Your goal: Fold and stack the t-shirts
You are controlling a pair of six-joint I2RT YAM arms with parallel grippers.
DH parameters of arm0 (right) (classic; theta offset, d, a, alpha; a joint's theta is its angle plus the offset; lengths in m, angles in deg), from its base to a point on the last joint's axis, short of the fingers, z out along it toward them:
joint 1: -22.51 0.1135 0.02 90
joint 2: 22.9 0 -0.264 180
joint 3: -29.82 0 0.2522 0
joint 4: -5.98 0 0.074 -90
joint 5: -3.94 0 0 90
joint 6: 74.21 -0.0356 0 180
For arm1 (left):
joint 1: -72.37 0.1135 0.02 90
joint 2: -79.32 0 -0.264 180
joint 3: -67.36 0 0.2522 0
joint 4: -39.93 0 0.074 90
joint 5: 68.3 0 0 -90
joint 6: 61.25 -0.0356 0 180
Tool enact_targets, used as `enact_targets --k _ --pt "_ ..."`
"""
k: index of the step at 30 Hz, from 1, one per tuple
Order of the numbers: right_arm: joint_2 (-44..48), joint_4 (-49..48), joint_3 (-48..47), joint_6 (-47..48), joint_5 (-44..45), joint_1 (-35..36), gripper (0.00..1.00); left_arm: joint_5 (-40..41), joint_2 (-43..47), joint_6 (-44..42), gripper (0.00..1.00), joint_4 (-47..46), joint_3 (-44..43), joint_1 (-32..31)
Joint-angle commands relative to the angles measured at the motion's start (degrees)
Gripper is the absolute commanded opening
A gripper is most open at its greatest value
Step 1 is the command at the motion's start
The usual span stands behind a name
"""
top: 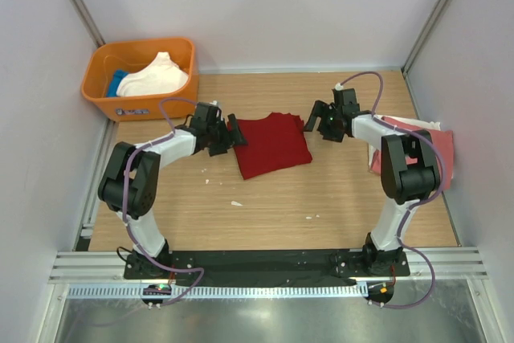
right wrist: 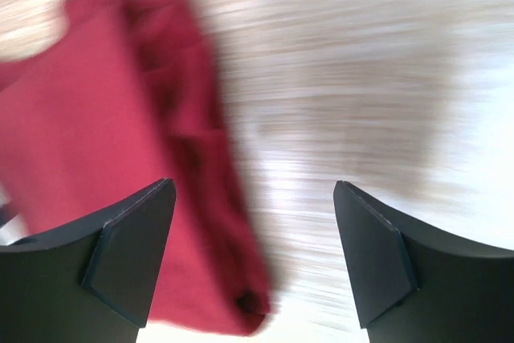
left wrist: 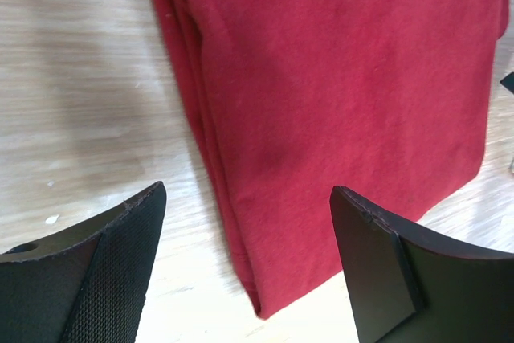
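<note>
Item: dark red t-shirt (top: 271, 144), folded into a rough rectangle, lying flat on the wooden table (top: 337, 198) at mid-depth, between the two grippers and slightly skewed to the table edge. Left gripper (top: 234, 132): at the shirt's left edge, jaws spread wide with nothing between them; in the left wrist view the layered fold edge of the shirt (left wrist: 321, 102) lies below the gap between the two fingers (left wrist: 120, 263). Right gripper (top: 312, 120): at the shirt's far right corner, jaws likewise spread and holding nothing; the right wrist view is blurred and shows the red cloth (right wrist: 104, 134) under the left-hand finger, bare wood under the other. Surroundings: orange tub (top: 136, 104) at the far left corner, well apart from the shirt, holding a white or cream shirt (top: 158, 78) and a blue one (top: 117, 82). Salmon-pink shirt (top: 444, 150) at the right table edge, partly hidden behind the right arm (top: 405, 166), with paler cloth (top: 414, 124) under it. Small white flecks (top: 237, 203) lie scattered on the wood near the shirt's front edge.
</note>
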Motion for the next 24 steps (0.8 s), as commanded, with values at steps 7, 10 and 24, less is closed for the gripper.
enact_targets --k 7,10,24 --pt "8.0 14.9 -4.1 8.0 45.6 2.5 0.83 -4.0 -3.5 1.8 0.78 -8.0 0.7 0.1" --pt "7.6 23.3 -6.3 6.5 52.6 3.4 0.96 -4.4 -5.0 0.5 0.77 -9.4 0.1 0.2" --pt "2.6 31.6 -7.3 3.1 73.6 4.7 0.91 -5.4 -3.9 -0.2 0.76 -12.0 1.1 0.2"
